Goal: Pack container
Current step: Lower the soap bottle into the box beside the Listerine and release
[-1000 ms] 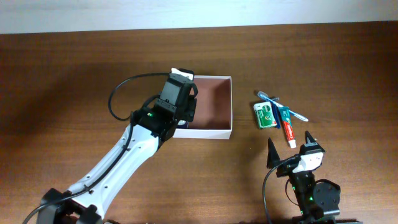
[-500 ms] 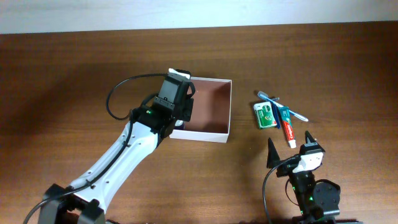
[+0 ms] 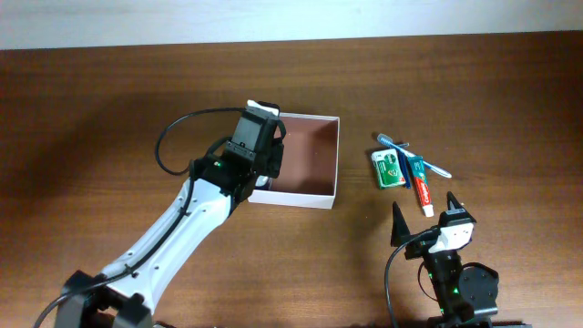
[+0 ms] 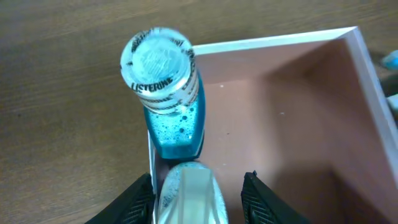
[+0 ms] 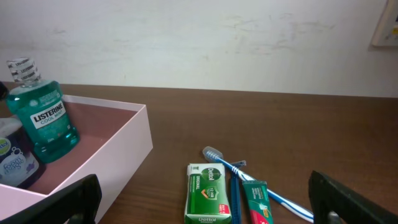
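The left gripper (image 4: 198,180) hangs over the container's (image 3: 314,155) left wall, its jaws partly apart on either side of a silver-capped bottle (image 4: 186,208). Just beyond that, a blue Listerine bottle (image 4: 171,93) stands upright inside the container, against the left wall. The right gripper (image 3: 423,204), near the front edge, is spread wide and holds nothing.

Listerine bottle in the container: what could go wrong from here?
The Listerine bottle stands upright by the container wall, right ahead of the left gripper; a careless retreat might topple it. The dark bottle beside it sits between the open fingers, so a finger may drag it over.
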`<state>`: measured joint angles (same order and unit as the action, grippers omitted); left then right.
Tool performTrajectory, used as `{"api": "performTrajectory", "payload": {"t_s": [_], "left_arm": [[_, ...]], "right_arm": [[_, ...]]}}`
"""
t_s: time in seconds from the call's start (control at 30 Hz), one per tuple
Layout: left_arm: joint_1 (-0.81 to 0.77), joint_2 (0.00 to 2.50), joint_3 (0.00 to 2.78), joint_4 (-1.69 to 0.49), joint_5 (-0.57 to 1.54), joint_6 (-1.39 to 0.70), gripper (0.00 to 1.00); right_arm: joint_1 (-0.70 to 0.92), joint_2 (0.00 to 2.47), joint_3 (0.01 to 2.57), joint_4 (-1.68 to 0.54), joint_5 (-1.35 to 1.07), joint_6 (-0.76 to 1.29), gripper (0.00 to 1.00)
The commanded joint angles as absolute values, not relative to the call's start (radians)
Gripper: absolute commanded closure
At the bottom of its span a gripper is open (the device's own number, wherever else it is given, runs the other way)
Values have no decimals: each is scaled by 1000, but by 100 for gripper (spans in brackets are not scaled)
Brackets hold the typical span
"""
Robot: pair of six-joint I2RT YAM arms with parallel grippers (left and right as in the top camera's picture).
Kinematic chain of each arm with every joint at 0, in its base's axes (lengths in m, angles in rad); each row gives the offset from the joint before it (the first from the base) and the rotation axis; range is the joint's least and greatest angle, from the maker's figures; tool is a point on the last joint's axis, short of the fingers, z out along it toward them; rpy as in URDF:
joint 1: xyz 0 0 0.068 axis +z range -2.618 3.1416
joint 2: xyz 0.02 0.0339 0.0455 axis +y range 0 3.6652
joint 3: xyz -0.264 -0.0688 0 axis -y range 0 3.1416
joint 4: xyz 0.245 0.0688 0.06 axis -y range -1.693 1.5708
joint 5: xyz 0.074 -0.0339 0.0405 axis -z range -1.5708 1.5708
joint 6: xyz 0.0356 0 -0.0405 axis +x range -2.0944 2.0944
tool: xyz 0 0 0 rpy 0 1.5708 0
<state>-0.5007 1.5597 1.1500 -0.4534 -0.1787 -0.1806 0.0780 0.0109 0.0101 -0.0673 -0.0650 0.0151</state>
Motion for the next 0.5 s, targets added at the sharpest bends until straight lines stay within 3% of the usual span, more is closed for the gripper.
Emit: {"api": "performTrajectory", "payload": {"t_s": [0.0, 0.23, 0.33, 0.47], "left_arm": [[-495, 1438, 1158, -466, -135, -179, 53], [-494, 1261, 1158, -545, -158, -191, 53], [-494, 1210, 1158, -575, -275, -253, 48], [-463, 1209, 1158, -626, -398, -330, 48]], "right_arm": [[70, 4, 6, -72, -67, 15, 1], [70, 4, 6, -72, -67, 15, 1], [70, 4, 6, -72, -67, 15, 1], [70, 4, 6, -72, -67, 15, 1]]}}
